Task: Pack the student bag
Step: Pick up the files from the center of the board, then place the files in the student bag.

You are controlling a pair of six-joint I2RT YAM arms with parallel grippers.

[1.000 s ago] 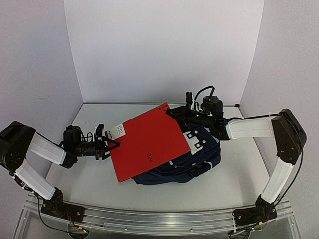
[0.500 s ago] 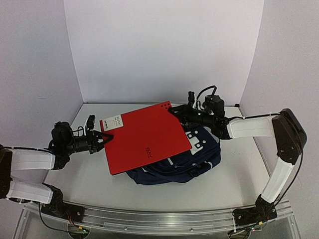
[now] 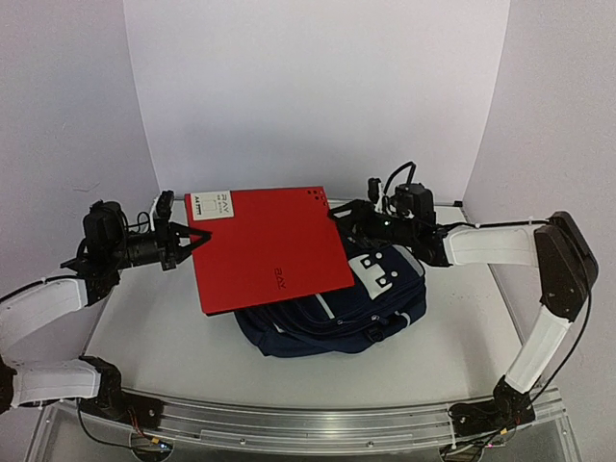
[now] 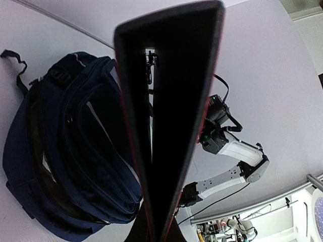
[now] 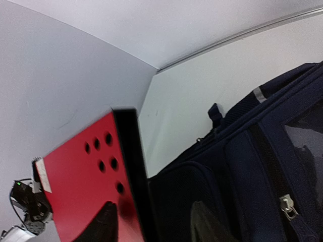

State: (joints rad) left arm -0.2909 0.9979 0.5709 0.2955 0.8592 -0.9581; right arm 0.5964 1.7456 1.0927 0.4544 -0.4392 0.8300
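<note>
Above the bag (image 3: 371, 322) (lying on the table (image 3: 144, 332)): folder (image 3: 265, 250), left gripper (image 3: 191, 239) clamping its left edge, right gripper (image 3: 340, 214) standing parted at the far corner; advisable: tilting it edge-first toward the bag's mouth.

walls (image 3: 318, 87): plain white, three sides | table (image 3: 164, 346): white top | rail (image 3: 308, 423): metal, near edge

Faint "BAY" on the red folder (image 3: 269, 241)

Navy cloth student bag (image 3: 332, 322); smooth matt red folder (image 3: 265, 250)
</note>
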